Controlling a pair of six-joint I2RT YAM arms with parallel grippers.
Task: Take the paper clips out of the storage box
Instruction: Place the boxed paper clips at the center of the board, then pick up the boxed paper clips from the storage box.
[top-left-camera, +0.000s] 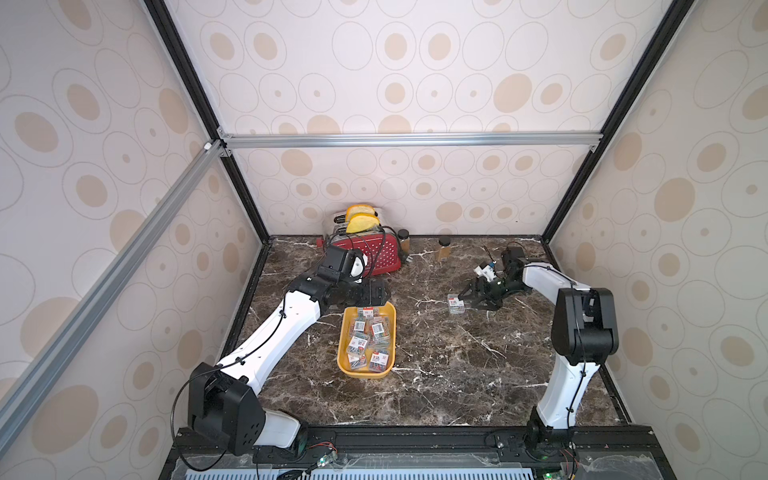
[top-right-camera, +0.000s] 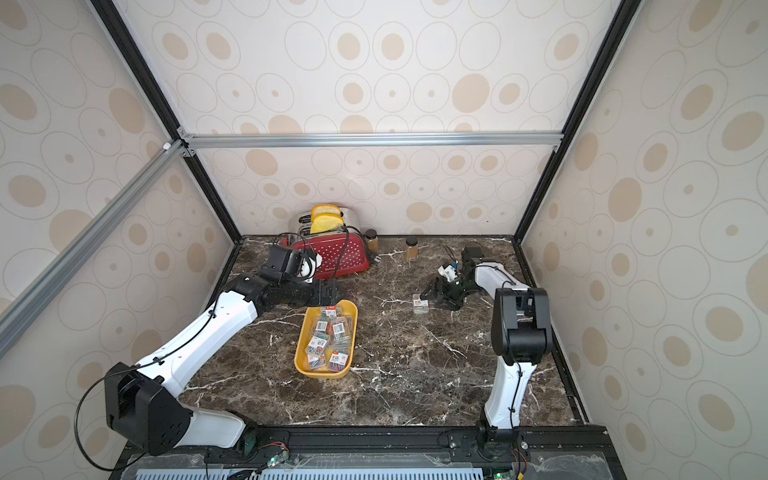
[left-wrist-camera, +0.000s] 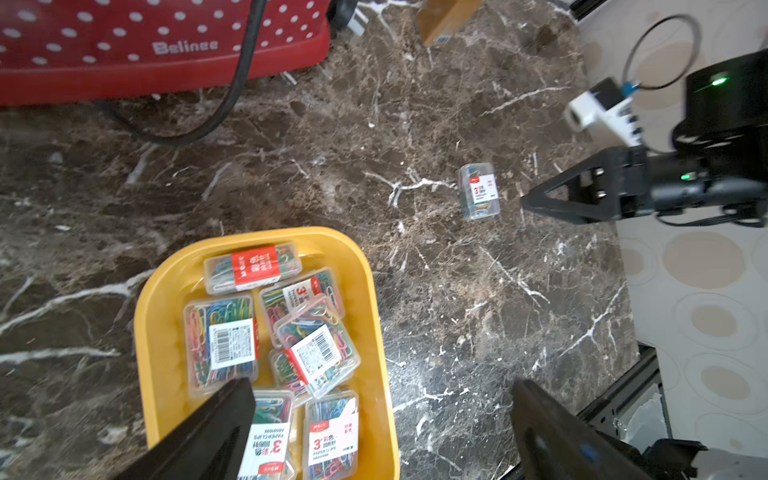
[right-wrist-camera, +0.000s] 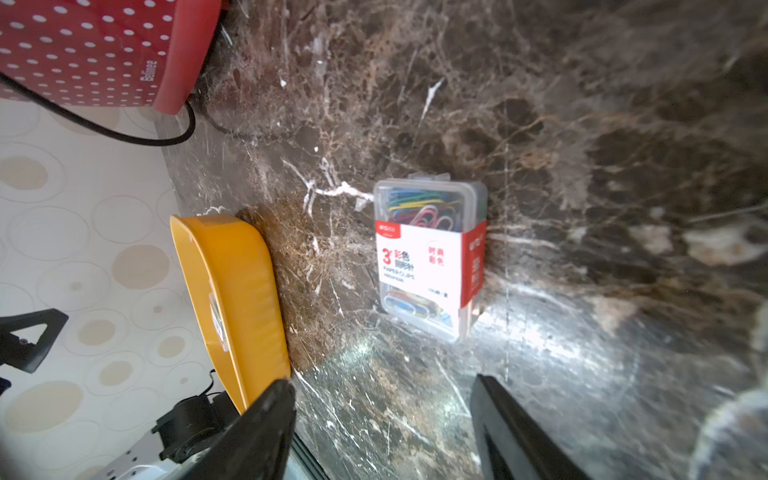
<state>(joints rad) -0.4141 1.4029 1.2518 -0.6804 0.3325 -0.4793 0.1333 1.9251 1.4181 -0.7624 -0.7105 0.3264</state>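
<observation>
The dark marble bench has got a mustard-yellow plastic tray, one clear plastic clip case apart from it, a red dotted toaster and two brown jars.

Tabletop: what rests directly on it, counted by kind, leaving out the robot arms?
storage box: 1
loose paper clips case: 1
red toaster: 1
brown jars: 2
Total: 5

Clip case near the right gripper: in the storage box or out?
Out. The clip case sits on the marble table, apart from the storage box; the right gripper is open, clear of it.
</observation>
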